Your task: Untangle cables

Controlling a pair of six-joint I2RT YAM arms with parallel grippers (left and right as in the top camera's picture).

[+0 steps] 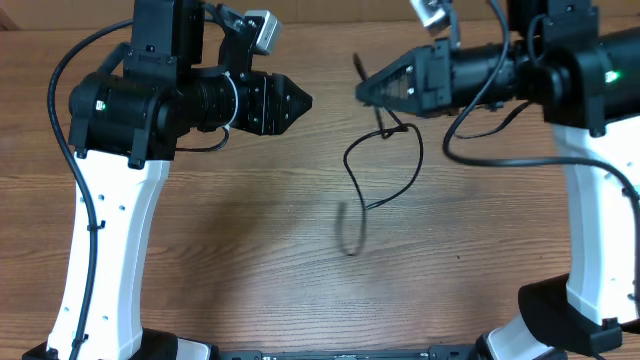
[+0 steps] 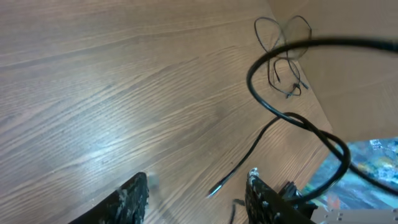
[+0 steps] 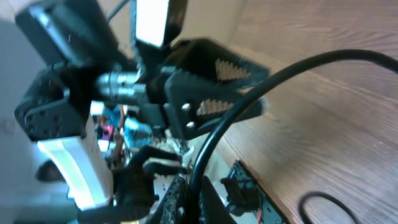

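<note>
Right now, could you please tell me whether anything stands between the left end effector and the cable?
Nothing visible does. In the overhead view, only bare table separates the open left end effector from the cable, which hangs in a loop from the shut right end effector.

Pairs on the robot, singles on the table [image 1: 250, 230].

There are two arms, the left arm [image 1: 110, 220] and the right arm [image 1: 590, 200]. There are two grippers, the left gripper [image 1: 305, 101] and the right gripper [image 1: 362, 92], with two fingers each, four in all. Two wrist cameras sit just behind them. One black cable [image 1: 385, 160] hangs below the right gripper's tips in one loop. One tangle of thinner wire [image 2: 287, 59] lies far ahead of the left gripper, and its strands cannot be counted.
</note>
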